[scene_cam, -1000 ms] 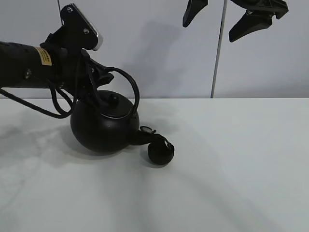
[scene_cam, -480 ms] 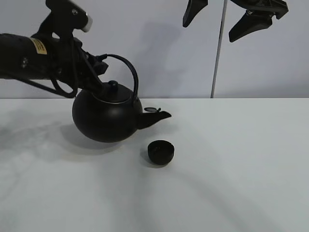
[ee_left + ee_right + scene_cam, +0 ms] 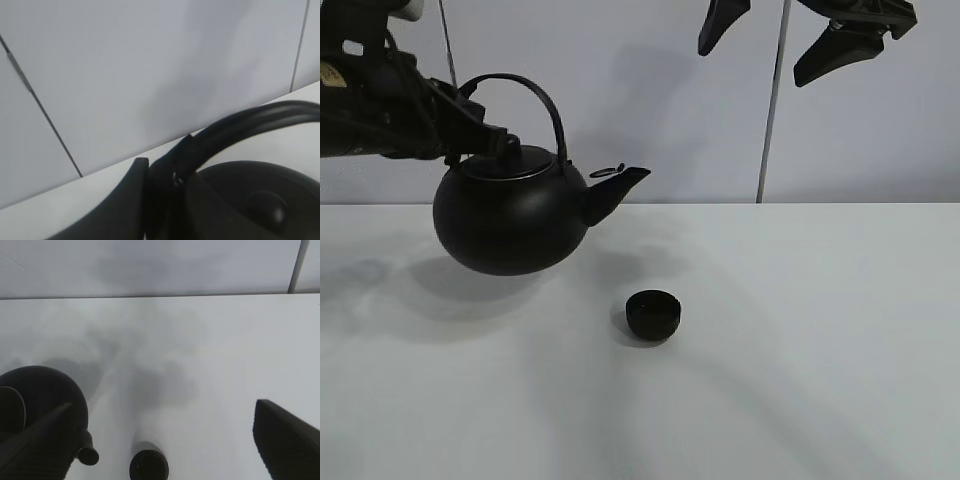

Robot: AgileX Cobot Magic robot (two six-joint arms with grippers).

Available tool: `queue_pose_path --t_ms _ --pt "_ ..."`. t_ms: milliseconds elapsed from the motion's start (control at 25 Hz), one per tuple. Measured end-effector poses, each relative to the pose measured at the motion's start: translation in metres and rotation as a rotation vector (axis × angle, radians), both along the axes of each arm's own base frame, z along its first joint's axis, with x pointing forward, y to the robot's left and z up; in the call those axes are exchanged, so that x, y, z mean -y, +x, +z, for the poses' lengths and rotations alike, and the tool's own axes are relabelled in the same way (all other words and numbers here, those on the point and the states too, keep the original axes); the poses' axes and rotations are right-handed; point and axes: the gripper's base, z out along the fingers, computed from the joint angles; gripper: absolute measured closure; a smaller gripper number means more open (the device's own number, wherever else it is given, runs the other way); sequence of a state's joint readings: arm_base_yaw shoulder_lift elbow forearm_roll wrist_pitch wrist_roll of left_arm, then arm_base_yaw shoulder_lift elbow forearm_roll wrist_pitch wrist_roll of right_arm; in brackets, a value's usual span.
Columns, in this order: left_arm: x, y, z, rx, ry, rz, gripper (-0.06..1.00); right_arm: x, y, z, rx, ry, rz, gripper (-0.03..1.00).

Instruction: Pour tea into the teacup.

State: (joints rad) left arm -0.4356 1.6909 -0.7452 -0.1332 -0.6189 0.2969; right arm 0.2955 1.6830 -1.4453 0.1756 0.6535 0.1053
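The large round black kettle [image 3: 508, 220] hangs in the air at the left, level, its spout [image 3: 616, 185] pointing right. My left gripper [image 3: 475, 135] is shut on the left foot of its arched handle [image 3: 525, 92]. The left wrist view shows the handle [image 3: 250, 120], the lid [image 3: 260, 205] and one of my fingers [image 3: 131, 200]. The small black teacup [image 3: 652, 314] stands on the white table [image 3: 820, 350], below and right of the spout and apart from it. My right gripper [image 3: 750, 65] hangs high at the back right, open and empty. The right wrist view shows the kettle [image 3: 45, 395] and the teacup [image 3: 148, 466].
A pale wall with a thin dark vertical seam [image 3: 772, 100] stands behind the table. The kettle's shadow [image 3: 450, 285] lies on the table under it.
The kettle has tipped back from pouring at the teacup to level. It has risen and moved left, away from the cup. The right gripper has not moved.
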Motion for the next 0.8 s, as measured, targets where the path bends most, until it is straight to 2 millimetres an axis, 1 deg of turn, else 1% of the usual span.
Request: queue_pose_path --t_ms 240,440,800 --pt "-0.014 -0.019 -0.02 -0.006 -0.03 0.065 0.83 0.0 0.0 0.0 0.0 0.0 0.0 0.32" --pt "-0.028 -0.032 -0.026 0.052 -0.07 0.14 0.83 0.0 0.0 0.0 0.0 0.0 0.0 0.32" --pt "-0.044 -0.055 -0.042 0.042 -0.068 0.193 0.83 0.0 0.0 0.0 0.0 0.0 0.0 0.32"
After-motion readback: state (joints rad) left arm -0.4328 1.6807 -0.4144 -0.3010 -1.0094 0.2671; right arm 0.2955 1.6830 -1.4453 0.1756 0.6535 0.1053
